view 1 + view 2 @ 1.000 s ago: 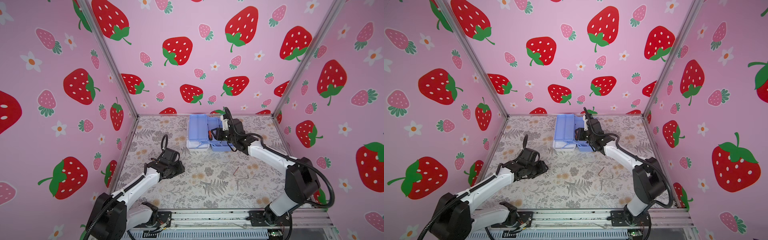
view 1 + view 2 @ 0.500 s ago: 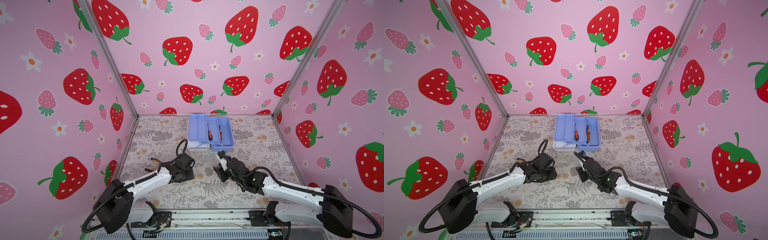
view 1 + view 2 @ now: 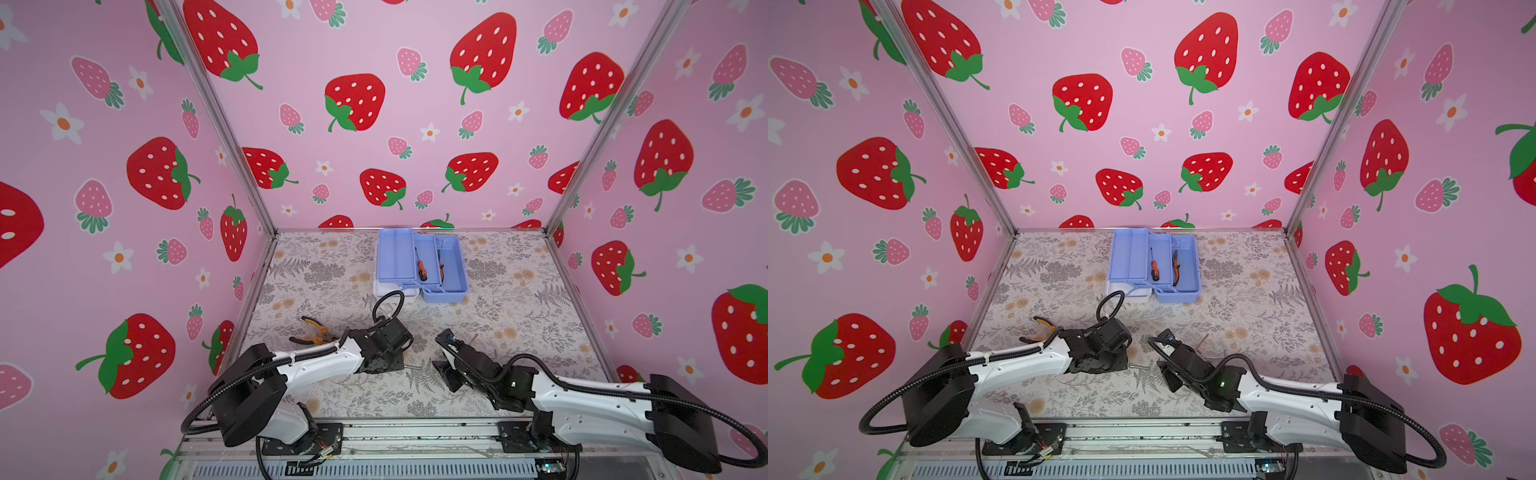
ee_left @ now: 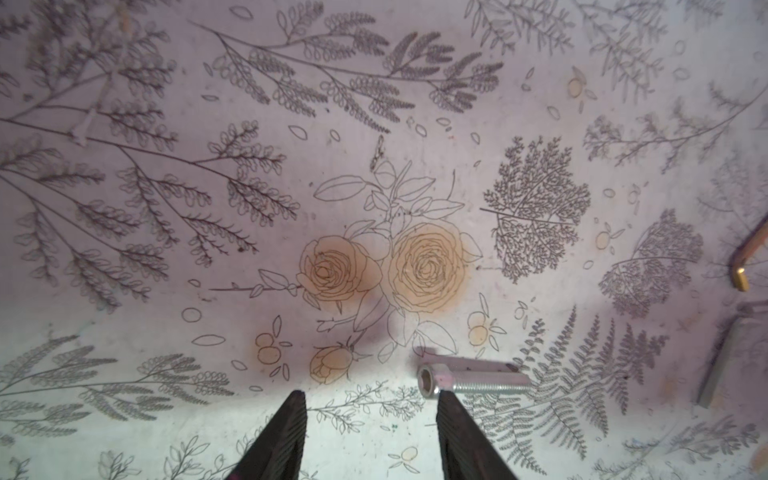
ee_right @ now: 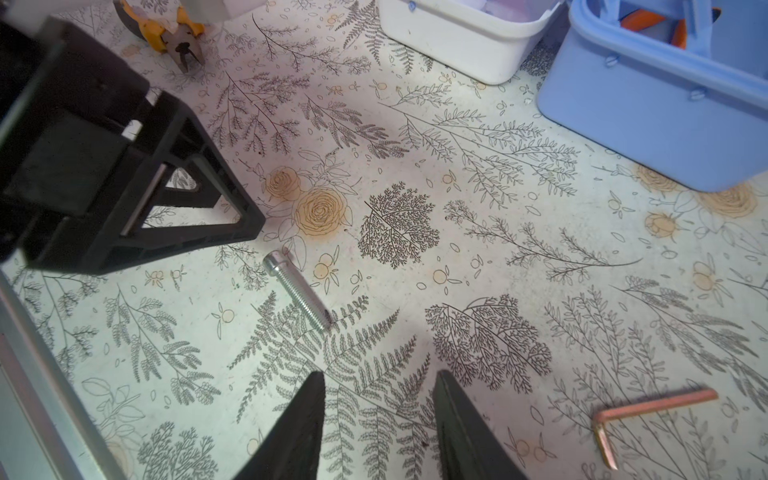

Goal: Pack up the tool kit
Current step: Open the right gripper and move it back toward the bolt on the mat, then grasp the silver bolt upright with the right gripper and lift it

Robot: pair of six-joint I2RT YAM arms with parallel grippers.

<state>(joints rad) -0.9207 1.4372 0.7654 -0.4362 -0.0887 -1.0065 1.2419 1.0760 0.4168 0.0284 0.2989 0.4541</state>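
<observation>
- The tool kit (image 3: 422,266) is sitting open at the back of the floral table (image 3: 519,299), midway along the rear wall. Its periwinkle trays are fanned out, and its white part is showing low at the front-left in both top views.
- 2 orange-handled tools are lying inside it: a screwdriver (image 3: 1154,270) in the middle tray and orange-handled pliers (image 3: 1176,270) in the deep base.
- The left gripper (image 4: 370,397) is pointing down at the table near the front, jaws standing apart with nothing between them. 1 fingertip (image 4: 446,405) is sitting just beside the head of a silver bolt (image 4: 473,380).
- The right gripper (image 5: 379,376) is hanging low opposite it, jaws likewise parted and gripping nothing, with the bolt lying ahead of its tips.
- A copper hex key (image 5: 648,405) is lying off to the right gripper's side. Yellow-handled pliers (image 3: 311,330) are resting beside the left arm, toward the left wall and well apart from the kit.
</observation>
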